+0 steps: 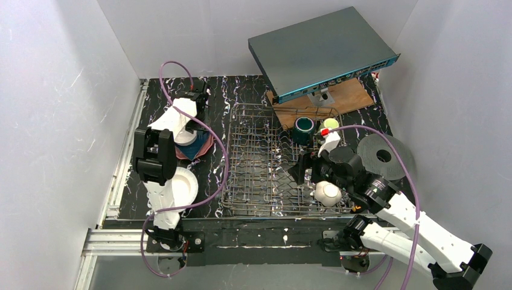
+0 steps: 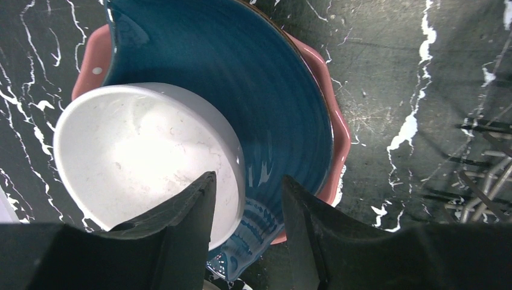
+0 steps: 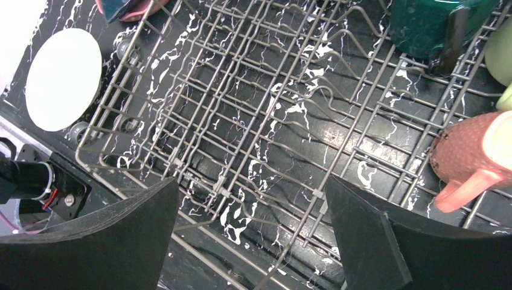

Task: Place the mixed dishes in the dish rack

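Note:
The dish rack (image 1: 265,163) stands mid-table. It holds a dark teal mug (image 1: 303,128), a light green mug (image 1: 329,125) and an upturned white bowl (image 1: 328,193). A salmon-pink mug (image 3: 471,157) lies in it too. My right gripper (image 3: 253,235) is wide open and empty above the rack's wires (image 3: 272,121). My left gripper (image 2: 247,223) is closing, its fingers either side of the rim of a white bowl (image 2: 139,157). That bowl sits on a dark blue plate (image 2: 272,90), which lies on the pink scalloped plate (image 2: 338,127). A cream plate (image 1: 181,187) lies near left.
A flat grey box with a blue edge (image 1: 323,51) sits tilted on a wooden board (image 1: 353,95) at the back right. A black disc with a centre hole (image 1: 383,158) lies right of the rack. White walls close in on the left, right and back.

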Motion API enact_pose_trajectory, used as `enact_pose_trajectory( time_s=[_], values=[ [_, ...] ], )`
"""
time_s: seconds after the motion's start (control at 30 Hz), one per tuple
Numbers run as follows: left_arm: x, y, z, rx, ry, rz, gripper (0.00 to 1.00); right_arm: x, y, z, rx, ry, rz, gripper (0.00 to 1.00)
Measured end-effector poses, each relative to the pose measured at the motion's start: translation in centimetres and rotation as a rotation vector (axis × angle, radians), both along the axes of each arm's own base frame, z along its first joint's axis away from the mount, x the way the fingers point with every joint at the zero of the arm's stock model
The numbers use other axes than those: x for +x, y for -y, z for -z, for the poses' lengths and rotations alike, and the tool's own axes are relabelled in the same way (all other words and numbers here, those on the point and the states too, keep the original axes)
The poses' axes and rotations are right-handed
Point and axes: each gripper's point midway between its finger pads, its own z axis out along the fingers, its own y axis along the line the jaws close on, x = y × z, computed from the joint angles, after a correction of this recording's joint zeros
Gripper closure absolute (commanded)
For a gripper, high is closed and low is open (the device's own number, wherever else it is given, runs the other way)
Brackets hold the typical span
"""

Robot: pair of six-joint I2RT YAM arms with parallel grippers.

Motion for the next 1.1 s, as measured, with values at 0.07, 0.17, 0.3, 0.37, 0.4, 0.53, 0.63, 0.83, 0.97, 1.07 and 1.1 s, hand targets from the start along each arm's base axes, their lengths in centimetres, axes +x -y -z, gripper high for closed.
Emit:
enact_pose_trajectory(
  time_s=[0.07,0.17,0.3,0.37,0.4,0.53,0.63,0.83,0.97,1.07,1.1],
  values=[
    [-0.2,-0.1,0.7,0.005,-0.021,0.0,0.64,0.0,-0.3,0.0,0.009,-0.009,-0.006,0.02],
    [-0.4,-0.2,1.0,0.008,-0.039,-0.003,0.74,-0.1,-0.6,0.0,0.02,-0.02,-0.011,0.02],
    [-0.2,-0.3,1.2,0.019,-0.05,-0.004,0.86,-0.3,-0.8,0.1,0.027,-0.032,-0.018,0.02],
    [-0.2,-0.4,1.3,0.026,-0.054,-0.004,0.89,-0.3,-0.9,0.0,0.035,-0.037,-0.02,0.02],
    [-0.3,-0.5,1.3,0.029,-0.056,-0.005,0.92,-0.4,-1.0,-0.1,0.04,-0.039,-0.019,0.02],
    [-0.4,-0.6,1.2,0.032,-0.059,-0.004,1.0,-0.4,-1.2,-0.7,0.061,-0.041,-0.023,0.02],
    [-0.4,-0.5,1.1,0.028,-0.055,-0.003,1.0,-0.5,-1.4,-0.9,0.074,-0.045,-0.025,0.02],
    [-1.4,-0.3,-1.0,-0.007,-0.003,0.005,1.0,-0.6,-1.7,-1.1,0.089,-0.063,-0.029,0.02],
    [-2.9,1.0,-5.0,-0.126,0.133,0.042,1.0,-0.6,-2.4,-0.4,0.086,-0.099,-0.037,0.02],
    [-4.0,3.4,-9.3,-0.291,0.31,0.107,1.0,-0.5,-2.9,0.3,0.074,-0.132,-0.044,0.02],
    [-4.4,4.5,-10.8,-0.356,0.377,0.14,1.0,-0.5,-3.1,0.5,0.07,-0.142,-0.046,0.02]
  ],
)
